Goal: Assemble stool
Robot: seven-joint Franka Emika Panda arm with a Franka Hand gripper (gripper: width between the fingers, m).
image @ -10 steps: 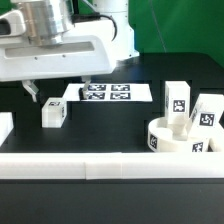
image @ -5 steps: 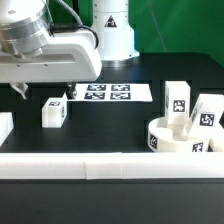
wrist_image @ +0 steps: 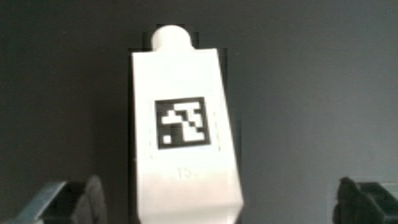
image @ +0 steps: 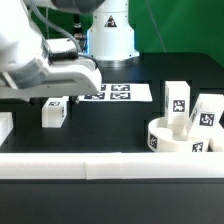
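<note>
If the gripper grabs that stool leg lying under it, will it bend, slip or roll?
The leg looks like rigid white plastic, so it probably won't bend. Its flat sides suggest it won't roll. The smooth surface might slip a little between the fingers, which are spread wide on either side of it.

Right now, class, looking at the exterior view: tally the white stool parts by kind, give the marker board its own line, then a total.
Round seat: 1
Blocky legs: 3, one near the claw, one behind the seat, one beside it
Marker board: 1
Total: 5
</note>
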